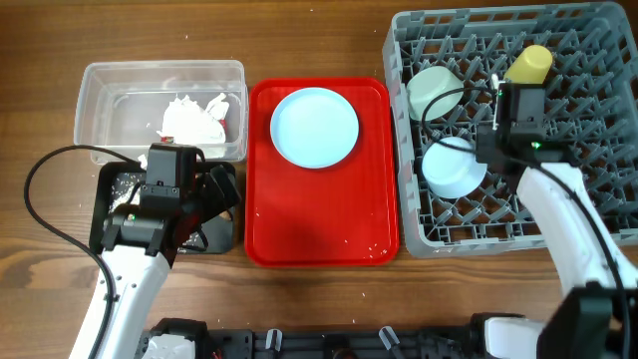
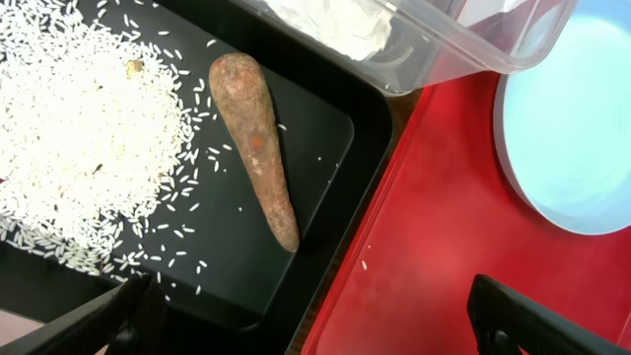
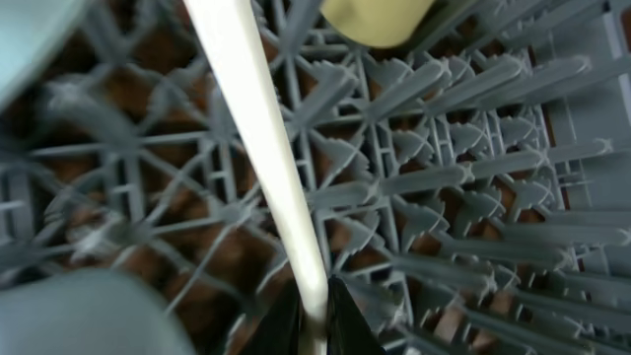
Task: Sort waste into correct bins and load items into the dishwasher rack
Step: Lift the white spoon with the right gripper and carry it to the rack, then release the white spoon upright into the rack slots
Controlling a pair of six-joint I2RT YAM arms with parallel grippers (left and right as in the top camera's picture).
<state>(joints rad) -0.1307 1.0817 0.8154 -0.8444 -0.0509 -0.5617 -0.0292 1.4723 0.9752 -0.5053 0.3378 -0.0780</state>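
My left gripper (image 1: 214,194) (image 2: 315,325) is open and empty over the right edge of the black bin (image 1: 214,239) (image 2: 325,128). The bin holds rice crumbs (image 2: 69,118) and the brown root vegetable (image 2: 258,138). The clear bin (image 1: 100,75) holds white tissue (image 1: 189,120) and the red-and-white wrapper (image 1: 226,112). The light blue plate (image 1: 314,125) (image 2: 582,118) lies on the red tray (image 1: 319,219). My right gripper (image 1: 498,95) (image 3: 314,320) is shut on the white spoon (image 3: 256,128) over the grey rack (image 1: 598,60) (image 3: 444,177).
In the rack stand the pale green bowl (image 1: 434,90), the small light blue bowl (image 1: 454,168) and the yellow cup (image 1: 530,63) (image 3: 380,20). The clear bin's corner (image 2: 444,49) overhangs between the black bin and the tray (image 2: 444,217). A few rice grains lie on the tray.
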